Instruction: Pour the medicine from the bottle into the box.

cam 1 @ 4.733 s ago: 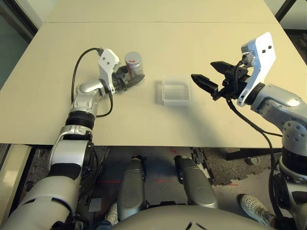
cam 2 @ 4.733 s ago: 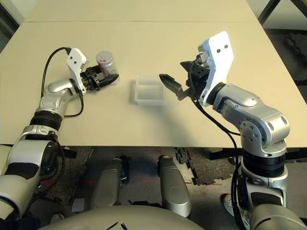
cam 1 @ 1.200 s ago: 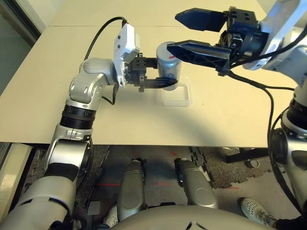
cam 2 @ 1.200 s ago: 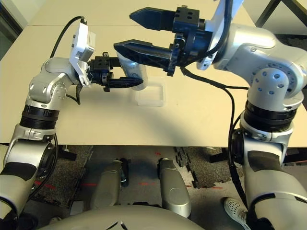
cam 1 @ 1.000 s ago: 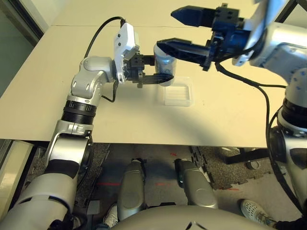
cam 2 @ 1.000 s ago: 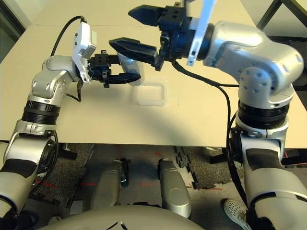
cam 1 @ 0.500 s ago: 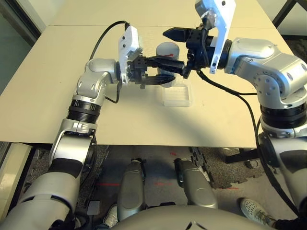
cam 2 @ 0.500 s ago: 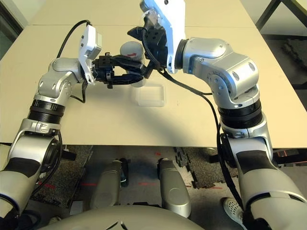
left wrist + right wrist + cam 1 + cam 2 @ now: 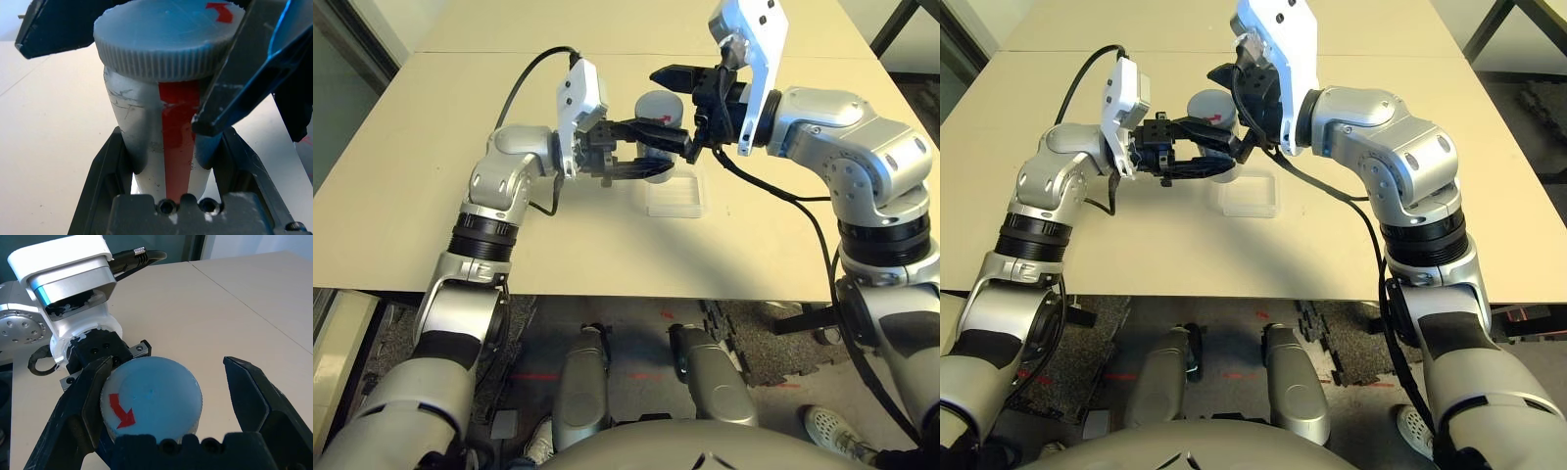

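The silver-grey bottle [image 9: 655, 130] with a red stripe [image 9: 177, 142] stands upright in the air, just left of and above the box [image 9: 674, 196], a clear shallow tray on the table. My left gripper [image 9: 664, 153] is shut on the bottle's body below its ribbed grey cap [image 9: 151, 396]. My right gripper [image 9: 669, 110] reaches in from the far right and is open, its fingers [image 9: 258, 399] straddling the cap. One finger lies close against the rim and the other stands apart. The cap is on, so the medicine is hidden.
The beige table [image 9: 431, 206] spreads wide around the box, with a seam [image 9: 460, 54] running across its far side. A black cable [image 9: 524, 83] loops up from my left wrist. Floor mats show below the table's near edge.
Over the last second my right gripper barely moved, straddling the cap and staying open. My left gripper kept its hold on the bottle and barely moved.
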Controlling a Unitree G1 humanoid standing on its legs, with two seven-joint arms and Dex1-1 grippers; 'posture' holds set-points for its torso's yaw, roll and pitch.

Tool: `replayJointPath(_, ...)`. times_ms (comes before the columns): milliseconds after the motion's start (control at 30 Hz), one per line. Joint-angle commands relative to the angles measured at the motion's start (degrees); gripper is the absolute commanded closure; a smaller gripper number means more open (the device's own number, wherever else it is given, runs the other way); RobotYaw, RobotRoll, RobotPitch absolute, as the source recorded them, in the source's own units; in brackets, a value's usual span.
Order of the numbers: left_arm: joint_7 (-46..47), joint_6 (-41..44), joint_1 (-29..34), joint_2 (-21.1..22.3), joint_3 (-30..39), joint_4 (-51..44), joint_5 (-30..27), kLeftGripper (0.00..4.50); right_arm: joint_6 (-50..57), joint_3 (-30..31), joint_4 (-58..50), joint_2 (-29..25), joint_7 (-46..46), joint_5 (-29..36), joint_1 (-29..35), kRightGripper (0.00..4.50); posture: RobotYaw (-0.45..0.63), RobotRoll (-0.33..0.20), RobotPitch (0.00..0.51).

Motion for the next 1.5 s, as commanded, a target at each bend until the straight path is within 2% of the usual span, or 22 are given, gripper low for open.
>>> replayJointPath(33, 0.5, -0.2, 1.2, 1.1, 1.0, -1.1, -0.2, 2.07, 1.7, -4.1, -1.5, -1.0, -1.3, 0.9, 2.4, 0.00, -0.03, 0.000, 0.160)
replayJointPath(433, 1.3, -3.9, 0.1, 2.8, 2.7, 4.9, 0.8, 2.07, 9.0, -11.9, -9.6, -5.7, -2.9, 7.3, 8.5, 0.00, -0.05, 0.000, 0.155)
replayJointPath(700, 1.1, -6.3, -1.5, 2.3, 2.4, 8.7, 1.3, 2.07, 12.2, -12.3, -13.1, -5.7, -3.1, 11.9, 8.1, 0.00, -0.06, 0.000, 0.152)
replayJointPath(800, 0.9, -6.8, -2.0, 2.0, 2.1, 9.4, 1.5, 2.07, 11.0, -10.8, -11.7, -3.9, -4.7, 10.8, 6.0, 0.00, -0.07, 0.000, 0.152)
replayJointPath(933, 0.4, -6.9, -2.2, 1.4, 1.6, 9.6, 1.8, 2.07, 6.7, -6.6, -8.0, -1.4, -6.1, 6.0, 3.0, 0.00, -0.07, 0.000, 0.153)
replayJointPath(1133, -0.1, -7.1, -2.8, 1.0, 0.9, 10.0, 2.4, 2.07, 5.1, -3.6, -5.0, 2.3, -6.0, 4.0, -0.8, 0.00, -0.06, 0.000, 0.158)
replayJointPath(1500, -0.5, -6.9, -2.8, 1.2, 0.4, 8.7, 2.8, 2.07, 3.4, -1.1, -2.0, 4.8, -4.7, 1.3, -2.2, 0.00, -0.05, 0.000, 0.163)
